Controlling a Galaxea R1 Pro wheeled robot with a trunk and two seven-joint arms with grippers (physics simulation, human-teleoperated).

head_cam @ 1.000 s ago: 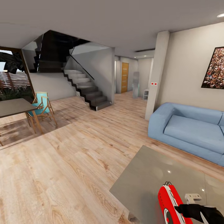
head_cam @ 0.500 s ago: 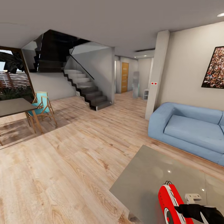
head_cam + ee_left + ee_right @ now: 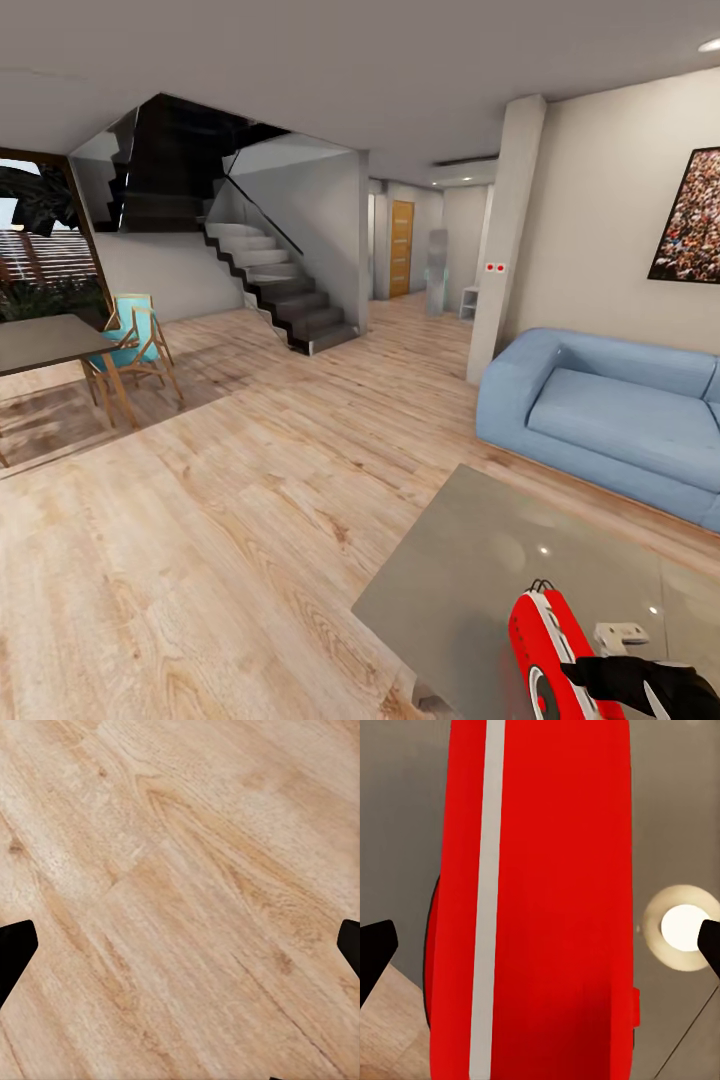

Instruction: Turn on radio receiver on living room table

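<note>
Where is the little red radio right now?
The radio stands on the grey table at the head view's bottom right, in front of the blue sofa, with the right gripper right beside it.

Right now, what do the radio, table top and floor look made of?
Radio: looks like smooth red plastic with a white band, even satin sheen, no grain. Table top: grey, glossy, maybe glass or lacquer; it mirrors a ceiling light. Floor: pale wood planks, grain and knots visible, matte. These are renders, so all three are guesses.
</note>
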